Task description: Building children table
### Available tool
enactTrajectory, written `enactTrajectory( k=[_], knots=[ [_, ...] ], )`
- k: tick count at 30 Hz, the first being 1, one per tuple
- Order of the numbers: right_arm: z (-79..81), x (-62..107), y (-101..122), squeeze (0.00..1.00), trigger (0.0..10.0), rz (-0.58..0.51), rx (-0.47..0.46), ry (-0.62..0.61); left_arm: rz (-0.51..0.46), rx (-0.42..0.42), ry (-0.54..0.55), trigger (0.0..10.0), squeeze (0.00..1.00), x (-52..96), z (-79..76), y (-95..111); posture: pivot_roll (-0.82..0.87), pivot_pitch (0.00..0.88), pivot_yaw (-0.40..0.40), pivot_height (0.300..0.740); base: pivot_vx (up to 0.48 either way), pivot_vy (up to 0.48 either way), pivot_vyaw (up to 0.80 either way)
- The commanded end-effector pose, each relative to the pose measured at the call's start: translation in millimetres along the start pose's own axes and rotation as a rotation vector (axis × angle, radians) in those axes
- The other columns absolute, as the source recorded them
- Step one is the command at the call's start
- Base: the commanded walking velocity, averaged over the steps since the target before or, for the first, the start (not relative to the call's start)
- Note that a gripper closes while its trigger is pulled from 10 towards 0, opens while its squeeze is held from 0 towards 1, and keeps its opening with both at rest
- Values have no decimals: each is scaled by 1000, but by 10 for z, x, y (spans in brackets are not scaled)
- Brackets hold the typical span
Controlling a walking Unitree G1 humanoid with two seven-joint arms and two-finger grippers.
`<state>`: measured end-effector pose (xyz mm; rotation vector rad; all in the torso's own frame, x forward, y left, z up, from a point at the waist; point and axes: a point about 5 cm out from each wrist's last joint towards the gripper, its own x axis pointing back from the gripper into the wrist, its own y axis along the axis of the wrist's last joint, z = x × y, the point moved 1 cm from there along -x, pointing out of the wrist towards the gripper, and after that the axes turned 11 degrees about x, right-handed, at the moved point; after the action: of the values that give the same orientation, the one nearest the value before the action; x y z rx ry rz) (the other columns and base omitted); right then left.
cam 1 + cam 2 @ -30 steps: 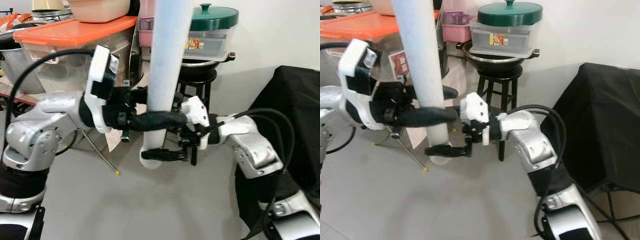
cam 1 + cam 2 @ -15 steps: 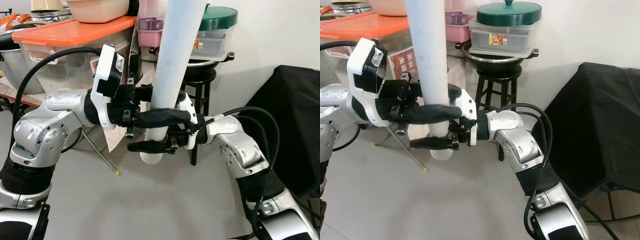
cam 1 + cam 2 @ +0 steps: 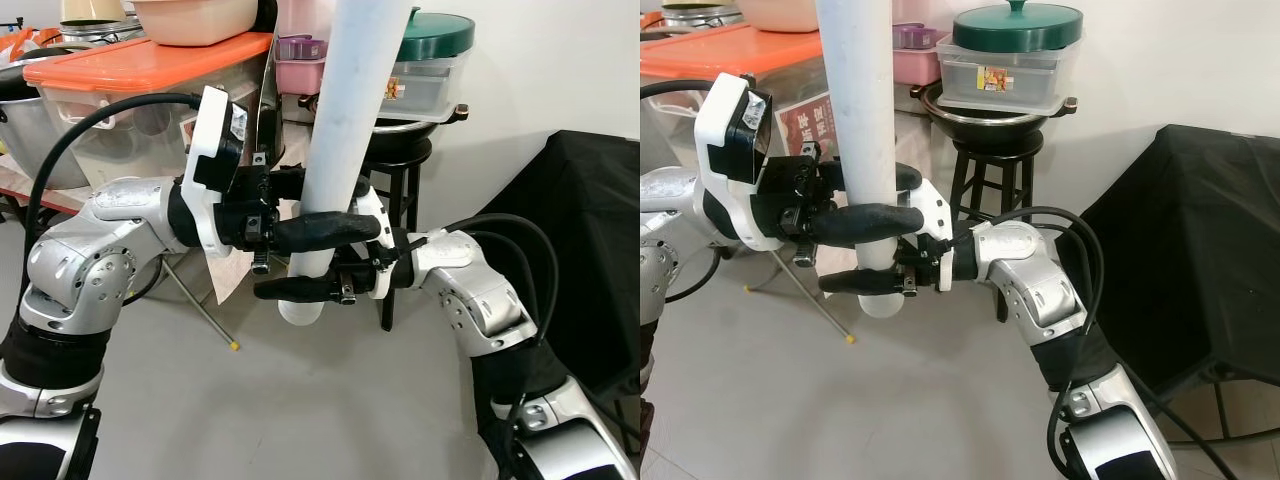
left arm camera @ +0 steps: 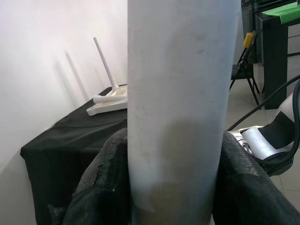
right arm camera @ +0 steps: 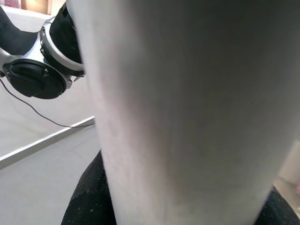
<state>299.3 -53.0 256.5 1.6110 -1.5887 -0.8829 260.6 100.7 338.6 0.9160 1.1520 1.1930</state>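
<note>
A long white table leg (image 3: 345, 130) stands nearly upright in front of me, its top leaning a little to the right and its rounded lower end (image 3: 300, 305) hanging above the floor. My left gripper (image 3: 340, 222) is shut on the leg, one black finger (image 3: 330, 230) lying across its front. Just below, my right gripper (image 3: 288, 282) is shut on the leg's lower end. In the left wrist view the leg (image 4: 180, 108) is pinched between both black fingers (image 4: 101, 187). A white tabletop part with legs sticking up (image 4: 108, 99) lies on a black-draped table.
Behind the leg stands a black stool (image 3: 400, 165) carrying a wok and a green-lidded container (image 3: 430, 45). An orange-lidded clear bin (image 3: 140, 70) is at the back left. A black-draped table (image 3: 590, 240) stands to the right. A thin rod with a yellow tip (image 3: 205, 312) rests on the grey floor.
Over the last second my right gripper slid left and slightly up around the leg's lower end, and the leg's top tilted a little to the right. My left gripper kept its hold.
</note>
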Motion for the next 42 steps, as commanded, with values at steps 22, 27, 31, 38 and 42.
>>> enactTrajectory(
  k=[22,27,31,38,42],
  knots=[
    [-628,739,-154,0,0,34,-116,-713,-261,-72,975,10000,1000,1344,578,151,-8,0,20,740,0,0,0],
    [-604,749,-203,0,2235,-37,-232,-796,-225,69,1162,10000,0,1395,521,-431,-11,0,15,740,0,0,0],
    [-392,602,-253,0,10000,-142,-362,-782,-180,274,1212,10000,0,1153,276,-1043,-15,0,12,740,0,0,0],
    [-73,416,-457,0,10000,-133,-484,-823,-127,401,1273,10000,0,999,5,-1468,-10,0,1,740,0,0,0],
    [286,345,-708,0,10000,87,-395,-795,-44,392,1301,10000,0,958,-215,-1669,-12,0,6,740,0,0,0]
  ],
)
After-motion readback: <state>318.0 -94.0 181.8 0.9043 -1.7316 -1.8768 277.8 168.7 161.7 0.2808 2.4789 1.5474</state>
